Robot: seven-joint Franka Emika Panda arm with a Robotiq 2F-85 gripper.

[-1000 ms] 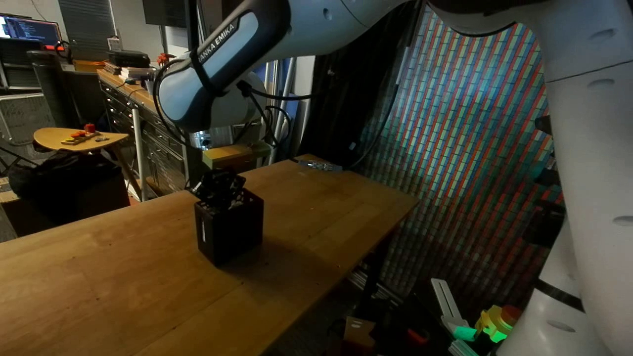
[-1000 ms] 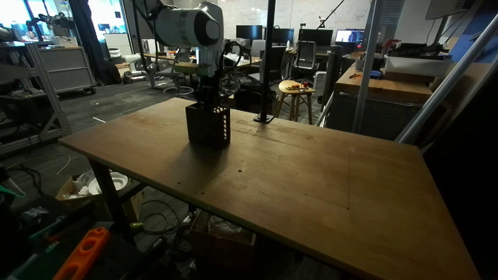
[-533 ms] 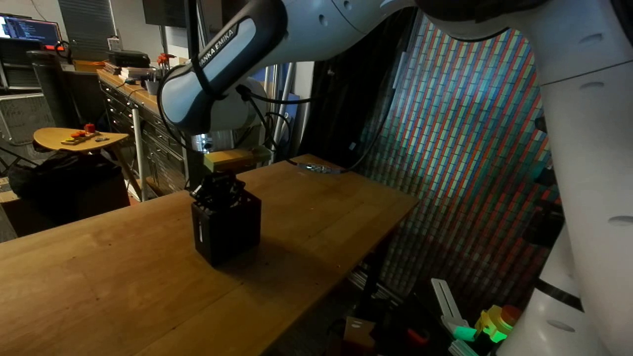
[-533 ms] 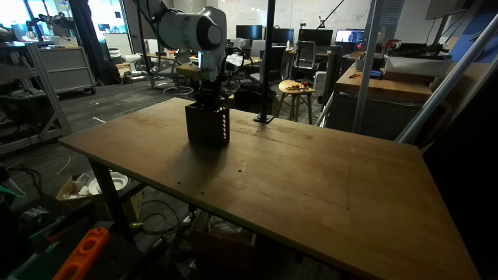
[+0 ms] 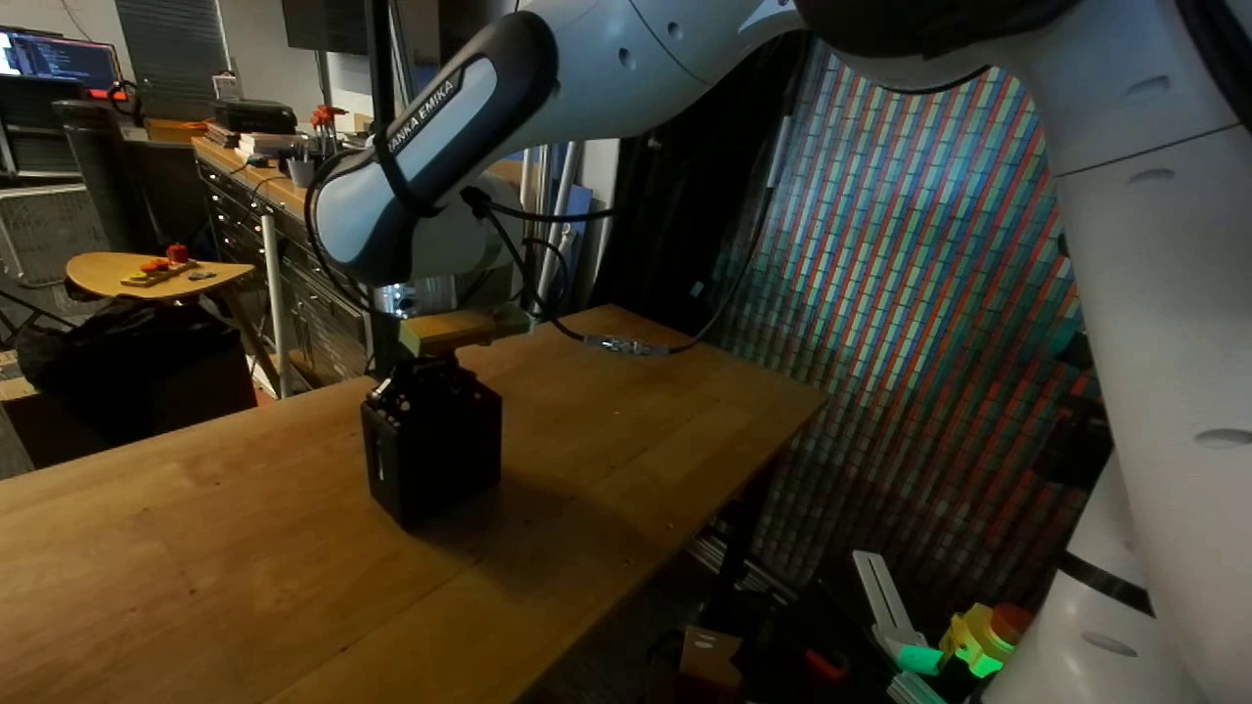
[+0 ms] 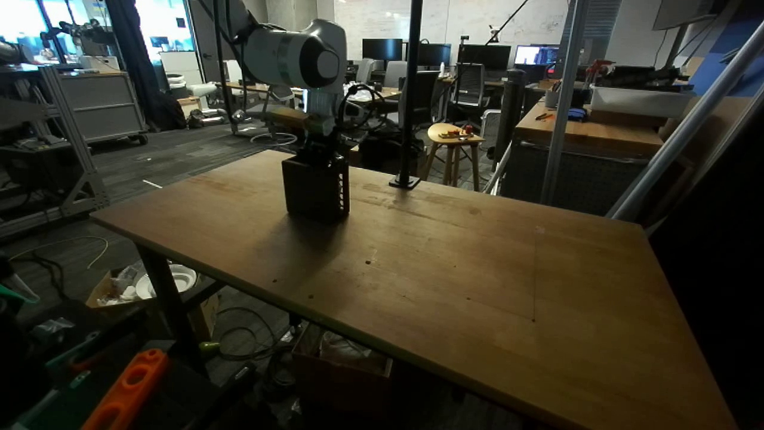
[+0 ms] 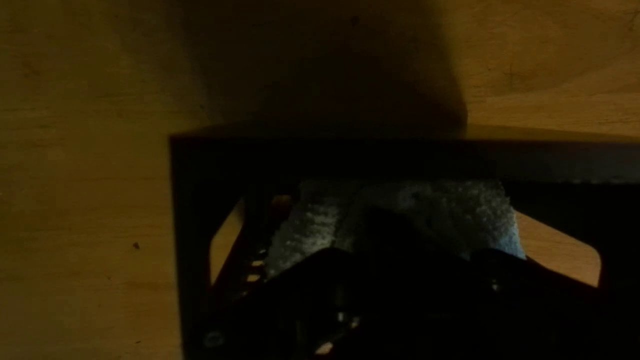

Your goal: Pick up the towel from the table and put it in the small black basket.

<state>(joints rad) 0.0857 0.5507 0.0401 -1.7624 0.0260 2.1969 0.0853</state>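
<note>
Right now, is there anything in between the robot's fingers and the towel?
In the wrist view nothing shows between the fingers and the towel inside the black basket, but it's too dark to tell whether they touch.

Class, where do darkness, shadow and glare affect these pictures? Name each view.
In the wrist view, the basket is almost black and the towel dim; in both exterior views, a shadow lies on the table beside the basket; in an exterior view, bright panes nearly wash out.
</note>
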